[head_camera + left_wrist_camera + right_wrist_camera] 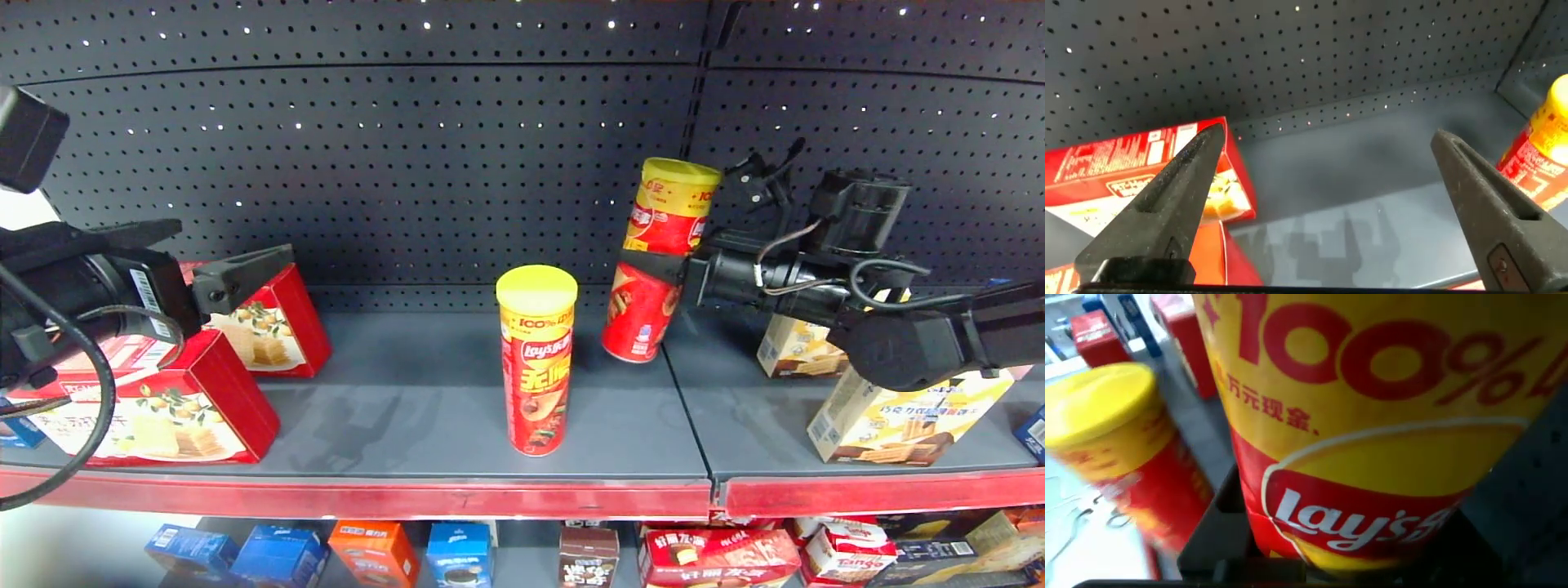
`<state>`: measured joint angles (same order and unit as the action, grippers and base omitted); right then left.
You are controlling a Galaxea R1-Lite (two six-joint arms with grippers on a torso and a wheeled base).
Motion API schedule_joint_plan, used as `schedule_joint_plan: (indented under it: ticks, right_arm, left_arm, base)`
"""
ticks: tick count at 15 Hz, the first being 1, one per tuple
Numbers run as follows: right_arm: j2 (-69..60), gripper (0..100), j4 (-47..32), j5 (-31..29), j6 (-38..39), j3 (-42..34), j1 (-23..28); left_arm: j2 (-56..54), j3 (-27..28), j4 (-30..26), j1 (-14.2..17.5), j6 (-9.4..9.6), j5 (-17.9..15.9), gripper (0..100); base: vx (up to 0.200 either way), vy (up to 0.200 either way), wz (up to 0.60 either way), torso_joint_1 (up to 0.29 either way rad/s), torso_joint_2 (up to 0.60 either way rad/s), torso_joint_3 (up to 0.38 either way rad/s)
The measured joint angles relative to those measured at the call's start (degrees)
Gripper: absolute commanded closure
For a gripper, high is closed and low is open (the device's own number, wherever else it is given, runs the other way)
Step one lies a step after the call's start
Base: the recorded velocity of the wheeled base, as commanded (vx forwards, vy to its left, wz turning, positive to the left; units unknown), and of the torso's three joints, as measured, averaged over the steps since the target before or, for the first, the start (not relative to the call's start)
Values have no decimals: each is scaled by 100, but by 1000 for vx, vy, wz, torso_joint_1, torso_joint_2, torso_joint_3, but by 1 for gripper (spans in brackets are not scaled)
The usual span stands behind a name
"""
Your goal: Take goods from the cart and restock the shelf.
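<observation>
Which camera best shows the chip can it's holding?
The head view: the whole held can, tilted, in the right gripper. The right wrist view crops it to its label; the left wrist view's cut-off can may be another.

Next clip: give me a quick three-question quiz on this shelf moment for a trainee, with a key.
1. True or false: the held can in the right gripper is upright.
2. The left gripper is: A) open and empty; B) shut on a red box; C) shut on a can.
3. Fill in: the standing can on the shelf has a ____ lid.
Key: 1 false, it is tilted; 2 A; 3 yellow.
</observation>
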<state>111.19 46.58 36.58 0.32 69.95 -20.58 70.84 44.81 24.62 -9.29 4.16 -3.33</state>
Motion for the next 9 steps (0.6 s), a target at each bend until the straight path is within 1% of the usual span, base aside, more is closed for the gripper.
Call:
schedule_joint_plan:
  ticks: [1,3,4,5,6,9]
  right_arm:
    - [143,100,184,9,0,63,-9]
    - [350,100,137,12,1,133,-26]
    - [389,100,-118,12,1,179,-39]
    - [411,100,-422,12,1,276,-48]
    - [424,100,-666,12,1,413,-52]
    - [485,100,-774,6,-5,720,-94]
  left_arm:
    - [22,46,0,-2,-2,-1,0]
    - [90,157,-2,-5,-2,-1,0]
    - [124,215,2,-5,18,-1,0]
    - [173,254,2,-10,112,-6,0]
    - [212,290,9,-13,156,-12,0]
    - [306,405,6,-10,180,-11,0]
  base:
    - [0,0,0,0,0,0]
    - [0,0,0,0,0,0]
    - [0,0,0,0,0,0]
    - [0,0,0,0,0,0]
    - [0,0,0,0,0,0]
    - [0,0,0,0,0,0]
